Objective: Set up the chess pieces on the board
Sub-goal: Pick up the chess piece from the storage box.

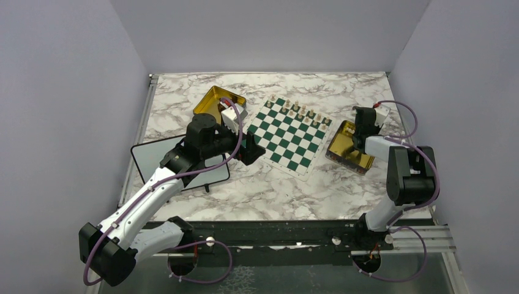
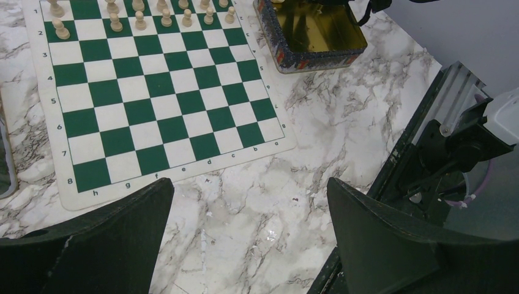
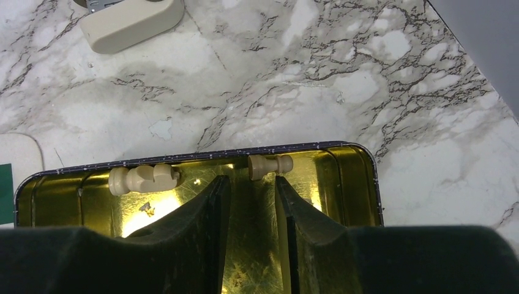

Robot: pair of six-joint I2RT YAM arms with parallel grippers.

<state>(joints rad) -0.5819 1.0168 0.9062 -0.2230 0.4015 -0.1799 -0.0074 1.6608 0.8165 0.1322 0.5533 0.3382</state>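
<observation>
The board of green and white checks lies on the marble; in the left wrist view the board fills the upper left. Pale chess pieces stand in two rows on its far side, and those chess pieces show along the top of the left wrist view. My left gripper hangs open over bare marble just off the board's near corner, and the left gripper holds nothing. My right gripper reaches into a gold tin, jaws narrowly apart and empty. A pale pawn lies just beyond the fingertips. Another pale piece lies to its left.
The right gold tin sits beside the board's right edge. A second gold tin stands at the back left. A black-framed whiteboard lies under my left arm. A beige plastic object rests on the marble beyond the right tin.
</observation>
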